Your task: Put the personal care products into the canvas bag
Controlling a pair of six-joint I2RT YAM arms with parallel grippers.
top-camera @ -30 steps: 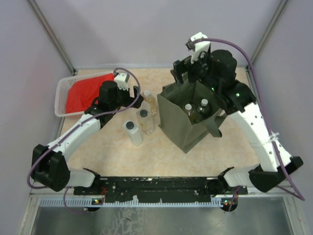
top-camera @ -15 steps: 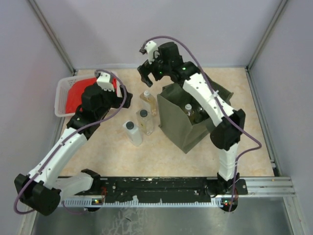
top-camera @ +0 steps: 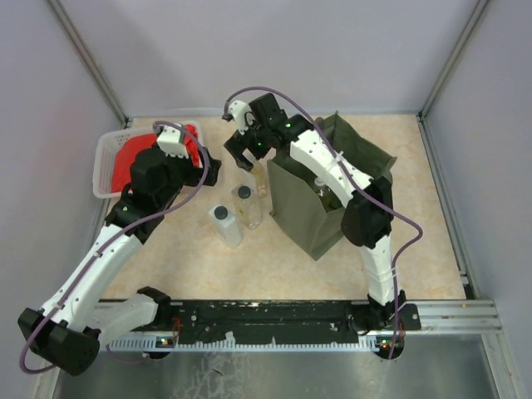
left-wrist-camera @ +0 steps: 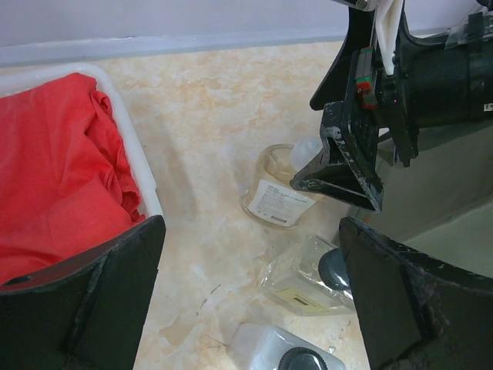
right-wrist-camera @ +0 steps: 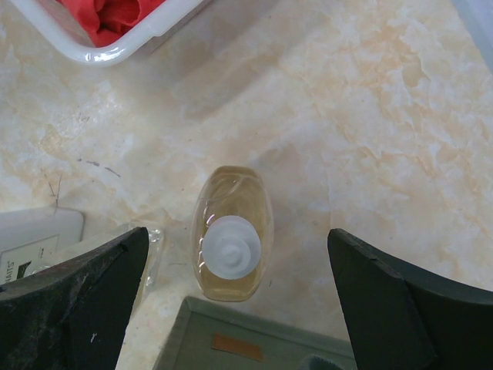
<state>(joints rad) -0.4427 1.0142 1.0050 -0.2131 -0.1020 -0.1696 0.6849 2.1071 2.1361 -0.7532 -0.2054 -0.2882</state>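
Worktop [top-camera: 416, 233]: a pale marbled surface inside a grey-walled enclosure. Working outward from the arm bases, we note first the canvas bag [top-camera: 312, 220], upright with its mouth open. A pale cap shows inside, partly hidden by the right arm, and we cannot count the contents. To the bag's left stands the white bottle [top-camera: 225, 226] with a dark-grey cap, and just behind it the clear bottle [top-camera: 247, 205] with a black cap. Behind those stands the amber bottle [left-wrist-camera: 279, 196], upright and just beside the bag wall (the right wrist view puts the fabric edge almost against its base).

The right gripper [right-wrist-camera: 237, 231] hangs directly over this bottle's white cap, fingers spread wide and holding nothing. The left gripper [left-wrist-camera: 252, 222], likewise spread and empty, hovers near it, between the bottles and the white basket [left-wrist-camera: 142, 173] with its red cloth [left-wrist-camera: 54, 177].

Hazards, in our judgement:
- **Clear bottle:** a descending finger on that side could clip it and topple it.
- **Bag fabric:** a finger could catch it and drag the bag.
- **Grip:** a pinch on the cap alone could let the smooth bottle swing or slip.
- **Bag rim:** the bag stands much taller than the bottles, so a low carry would strike the rim and fold the soft wall.
- **Grippers:** the two sit close enough to foul each other.
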